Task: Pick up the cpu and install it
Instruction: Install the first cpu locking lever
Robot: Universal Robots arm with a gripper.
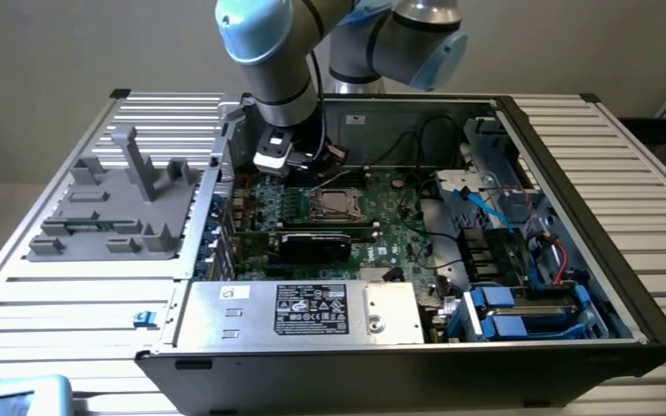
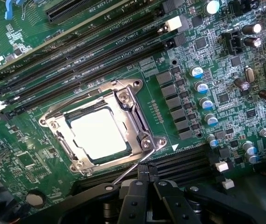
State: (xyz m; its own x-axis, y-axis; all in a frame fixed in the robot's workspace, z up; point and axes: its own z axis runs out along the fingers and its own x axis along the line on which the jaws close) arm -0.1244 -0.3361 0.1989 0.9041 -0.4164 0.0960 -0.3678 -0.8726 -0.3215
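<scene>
One square chip, the cpu (image 2: 98, 135), lies flat inside the metal socket frame (image 2: 123, 100) on the green motherboard (image 2: 193, 28). Glare whitens its top in the wrist view, so no marking or edge colour can be read there. A thin wire lever (image 2: 130, 171) runs from the frame's corner towards the tool (image 2: 148, 178). Its end disappears by the fingertips, and whether the two touch cannot be told. The tool is closed, its two black fingers (image 2: 135, 196) meeting tip to tip with nothing seen between them. Their lower parts are cut off by the picture's edge. It hangs just beside the socket, over the black memory slots (image 2: 189, 161) along that side of the frame.

In the exterior view the arm (image 1: 275, 61) reaches down into the open computer case (image 1: 610, 286), which rests on a slatted desk (image 1: 67, 303). Its wrist hides part of the board behind the socket, and the tool itself is dark and hard to make out against the board. The cpu shows as a small pale square in the board's middle. The black graphics card (image 1: 316, 244) is just in front of it, and the white-labelled power supply (image 1: 310, 310) is nearer the case's front. A grey moulded fixture (image 1: 114, 208) stands on the desk at the exterior view's left.
</scene>
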